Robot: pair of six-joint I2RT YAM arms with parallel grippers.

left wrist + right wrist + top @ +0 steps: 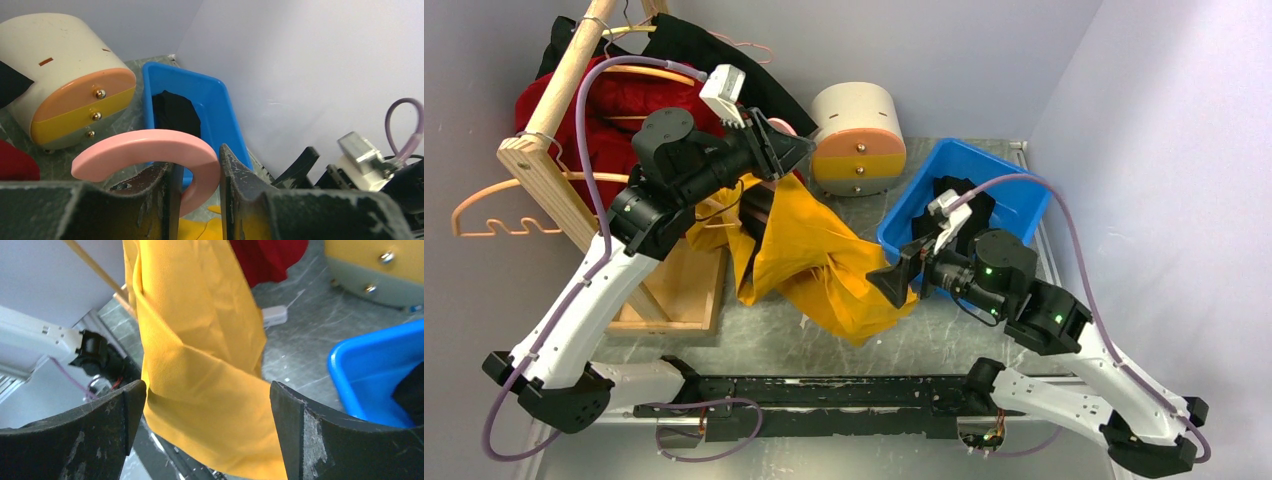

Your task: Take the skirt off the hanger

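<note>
Across the grey bench we see the yellow skirt spilling down from beneath our left hand, which is clamped on the pink hanger hook. Our right hand stands wide apart, with the skirt just before it.

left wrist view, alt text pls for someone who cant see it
The left gripper clamps the pink hanger hook in close-up. Behind it stand a cream drawer chest and a blue bin holding black cloth.
</note>
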